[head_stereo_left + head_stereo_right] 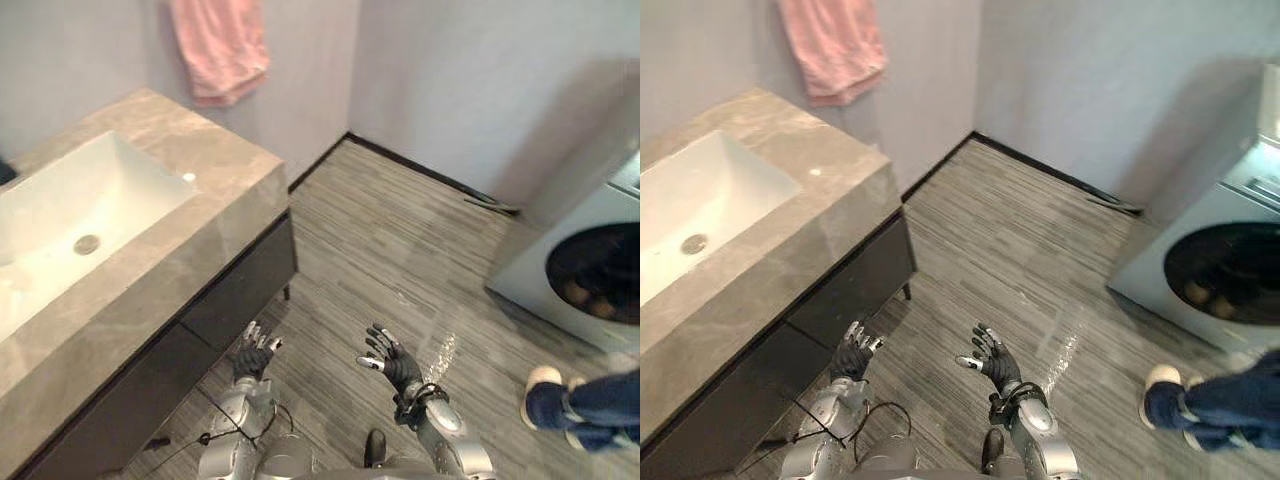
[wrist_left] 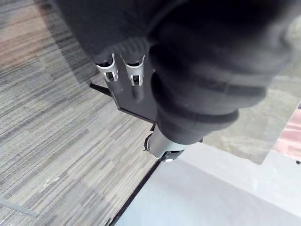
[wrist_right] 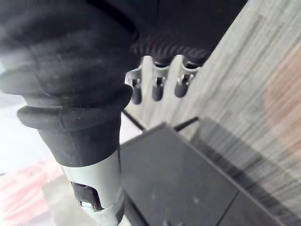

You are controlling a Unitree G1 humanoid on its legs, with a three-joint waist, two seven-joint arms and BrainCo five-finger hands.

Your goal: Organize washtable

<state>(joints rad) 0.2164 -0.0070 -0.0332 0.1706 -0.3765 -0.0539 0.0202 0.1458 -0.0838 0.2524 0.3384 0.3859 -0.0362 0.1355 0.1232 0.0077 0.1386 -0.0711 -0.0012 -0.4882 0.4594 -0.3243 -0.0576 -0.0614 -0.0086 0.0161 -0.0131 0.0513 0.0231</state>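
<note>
Head view: the stone table with its white sink stands at left, a pink towel behind it, and a washing machine and a person's shoes at right. Over the floor hover the left hand and right hand, both loose and holding nothing. Left wrist view: straight fingers before the dark cabinet. Right wrist view: slack fingers.

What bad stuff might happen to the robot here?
1. The left hand hangs low beside the dark cabinet; lifting it straight up might knock the edge of the washtable.
2. A person's shoes stand off to the side of the right hand; a wide swing or step that way might bump them.
3. The floor shows a shiny streak ahead; it may be slippery.
</note>
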